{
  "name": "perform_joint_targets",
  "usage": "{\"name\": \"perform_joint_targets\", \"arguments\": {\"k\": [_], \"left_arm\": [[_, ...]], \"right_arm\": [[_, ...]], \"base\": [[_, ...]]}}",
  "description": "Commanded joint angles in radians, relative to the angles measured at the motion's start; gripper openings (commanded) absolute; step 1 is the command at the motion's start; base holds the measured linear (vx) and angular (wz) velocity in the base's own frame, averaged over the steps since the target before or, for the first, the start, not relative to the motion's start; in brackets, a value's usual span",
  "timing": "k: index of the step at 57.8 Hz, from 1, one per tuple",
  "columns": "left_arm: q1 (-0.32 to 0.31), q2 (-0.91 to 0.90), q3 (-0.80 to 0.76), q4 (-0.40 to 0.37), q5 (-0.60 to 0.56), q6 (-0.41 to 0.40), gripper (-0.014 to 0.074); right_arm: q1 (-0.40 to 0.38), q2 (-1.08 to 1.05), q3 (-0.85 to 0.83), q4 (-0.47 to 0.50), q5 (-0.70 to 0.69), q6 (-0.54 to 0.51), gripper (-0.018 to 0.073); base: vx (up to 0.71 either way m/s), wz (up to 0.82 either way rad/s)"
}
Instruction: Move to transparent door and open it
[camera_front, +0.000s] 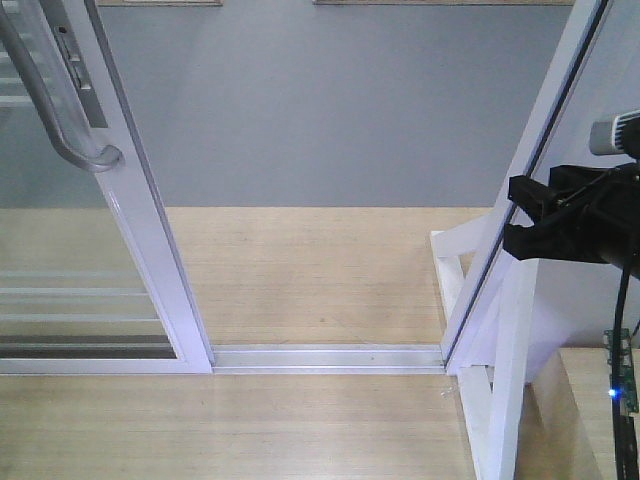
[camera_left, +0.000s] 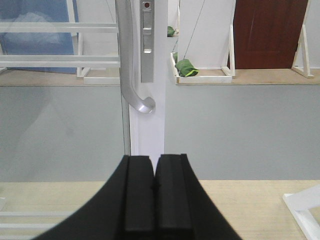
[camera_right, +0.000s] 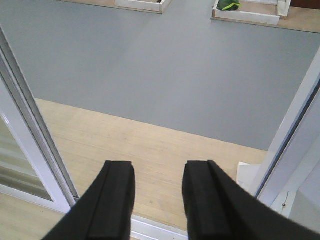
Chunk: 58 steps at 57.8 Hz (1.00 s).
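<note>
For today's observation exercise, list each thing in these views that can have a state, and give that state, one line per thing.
transparent door: slid aside to the left, leaving a gap above the floor track.
door handle: free, nothing gripping it.
left gripper: shut, empty, facing the door's stile below the handle.
right gripper: open, empty, pointing through the gap.
red-brown door: closed, far across the room.

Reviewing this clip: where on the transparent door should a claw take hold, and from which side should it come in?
Probably the curved grey handle on the transparent door, along its straight run above the hooked lower end. It stands off the white stile, leaving a gap for a finger. The left claw, shut, faces it squarely, so it would open, then approach straight ahead.
</note>
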<state>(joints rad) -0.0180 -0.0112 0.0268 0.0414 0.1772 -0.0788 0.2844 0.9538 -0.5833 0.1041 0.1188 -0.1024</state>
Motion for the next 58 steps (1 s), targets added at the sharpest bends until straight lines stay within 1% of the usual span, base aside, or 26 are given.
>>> {"name": "perform_joint_targets", "arguments": {"k": [1,7,11,15,18,21,23,30,34,35,36,37,38,41,46,51,55,58], "left_arm": [[-0.004,-0.013,0.025,-0.008,-0.079,-0.009,-0.0006],[-0.004,-0.013,0.025,-0.008,-0.079,-0.009,-0.0006],[-0.004,-0.013,0.025,-0.008,-0.079,-0.009,-0.0006],[-0.004,-0.013,0.025,-0.008,-0.079,-0.009,-0.0006],[-0.004,-0.013,0.025,-0.008,-0.079,-0.009,-0.0006],[-0.004,-0.013,0.025,-0.008,-0.079,-0.009,-0.0006],[-0.004,-0.013,0.025,-0.008,-0.079,-0.009,-0.0006],[-0.004,-0.013,0.025,-0.008,-0.079,-0.009,-0.0006],[-0.004,-0.013,0.025,-0.008,-0.079,-0.009,-0.0006],[-0.004,-0.013,0.025,-0.008,-0.079,-0.009,-0.0006],[-0.004,-0.013,0.025,-0.008,-0.079,-0.009,-0.0006],[-0.004,-0.013,0.025,-0.008,-0.079,-0.009,-0.0006],[-0.004,-0.013,0.025,-0.008,-0.079,-0.009,-0.0006],[-0.004,-0.013,0.025,-0.008,-0.079,-0.009,-0.0006],[-0.004,-0.013,0.025,-0.008,-0.079,-0.009,-0.0006],[-0.004,-0.013,0.025,-0.008,-0.079,-0.009,-0.0006],[-0.004,-0.013,0.025,-0.008,-0.079,-0.009,-0.0006],[-0.004,-0.013,0.025,-0.008,-0.079,-0.009,-0.0006]], "right_arm": [[-0.004,-0.017,-0.029,-0.008,-0.08,-0.006,0.0312],[-0.004,-0.017,-0.027,-0.024,-0.109,-0.004,0.028],[-0.004,-0.028,-0.016,-0.028,-0.11,0.011,0.0235],[-0.004,-0.078,0.024,-0.033,-0.141,0.044,0.0166],[-0.004,-0.122,0.074,-0.033,-0.177,0.078,0.0096],[-0.004,-0.174,0.134,-0.033,-0.233,0.083,0.0015],[-0.004,-0.208,0.175,-0.033,-0.271,0.078,-0.0015],[-0.007,-0.332,0.312,-0.032,-0.395,0.069,-0.0009],[-0.042,-0.409,0.376,-0.031,-0.44,0.069,-0.0007],[-0.065,-0.432,0.391,-0.031,-0.444,0.069,-0.0007],[-0.071,-0.448,0.4,-0.031,-0.445,0.069,-0.0007],[-0.098,-0.472,0.411,-0.031,-0.444,0.069,-0.0007],[-0.105,-0.488,0.419,-0.032,-0.441,0.069,-0.0006],[-0.166,-0.555,0.442,-0.045,-0.419,0.069,-0.0006],[-0.228,-0.663,0.474,-0.104,-0.363,0.069,-0.0005],[-0.27,-0.756,0.509,-0.15,-0.278,0.069,-0.0005],[-0.297,-0.82,0.533,-0.159,-0.218,0.072,-0.0005],[-0.325,-0.876,0.552,-0.159,-0.199,0.078,-0.0005]], "base": [[0.0,0.0],[0.0,0.0],[0.0,0.0],[0.0,0.0],[0.0,0.0],[0.0,0.0],[0.0,0.0],[0.0,0.0],[0.0,0.0],[0.0,0.0],[0.0,0.0],[0.0,0.0],[0.0,0.0],[0.0,0.0],[0.0,0.0],[0.0,0.0],[0.0,0.0],[0.0,0.0]]}}
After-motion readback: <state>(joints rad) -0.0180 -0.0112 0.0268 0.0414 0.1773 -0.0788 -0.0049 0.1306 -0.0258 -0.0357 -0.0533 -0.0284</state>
